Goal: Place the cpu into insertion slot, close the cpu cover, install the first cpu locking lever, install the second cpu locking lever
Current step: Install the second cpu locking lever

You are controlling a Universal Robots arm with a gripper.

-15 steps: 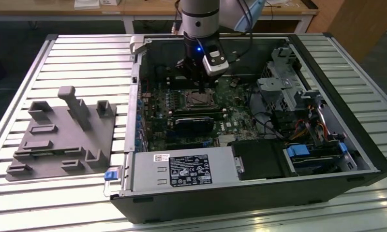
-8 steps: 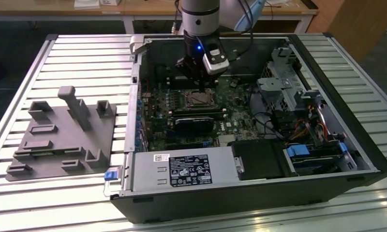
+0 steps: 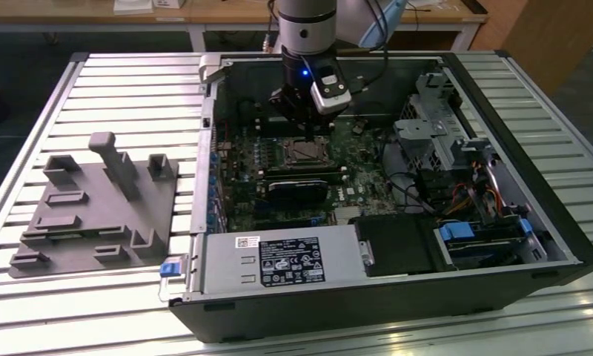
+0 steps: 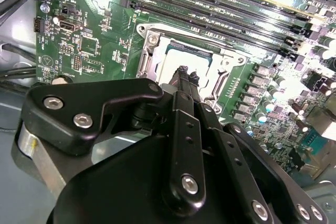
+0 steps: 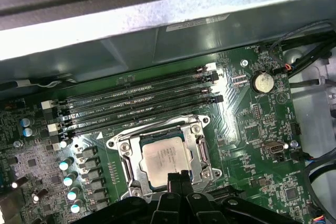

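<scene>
Silver arm (image 3: 307, 22) w/ blue LED, black tool (image 4: 182, 77), silver screws.

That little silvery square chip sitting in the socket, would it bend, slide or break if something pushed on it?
The cpu looks like a flat plate with a metal top, so it is probably stiff, not floppy. It lies low inside the cpu cover, which frames it, so it likely would not slide or tip. Its smooth top may be slippery; I would guess its underside is delicate.

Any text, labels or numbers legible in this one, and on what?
Label on the power supply: print too small to read.
Sticker on the case wall: blurred.
Marking on the cpu: too faint to read.
White lettering on the motherboard: too small.
No text can be quoted.
</scene>
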